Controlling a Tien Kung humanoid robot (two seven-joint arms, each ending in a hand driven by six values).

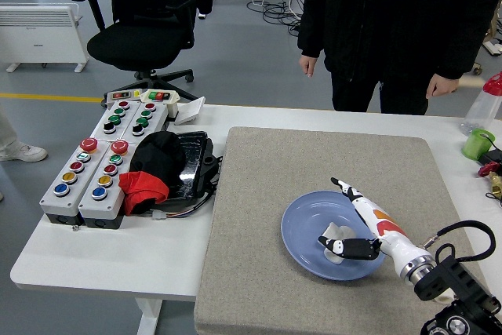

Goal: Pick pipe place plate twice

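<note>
A blue plate (306, 221) lies on the grey mat (259, 194), about at its middle. A short white pipe piece (336, 233) lies near the plate's middle. My right hand (349, 221) reaches in from the lower right and hovers over the plate. Its fingers (345, 190) are stretched out straight, and its black thumb (345, 247) lies beside the pipe piece without gripping it. Another pipe piece shows in part behind my right arm. My left arm is out of view.
A person in black stands at the far side, hands (307, 64) hanging down. Two button boxes (98, 166), a black and red cloth (153, 170) and a black tray (192, 164) lie on the left. A green cup (477, 144) and a bottle (482, 103) stand at the far right.
</note>
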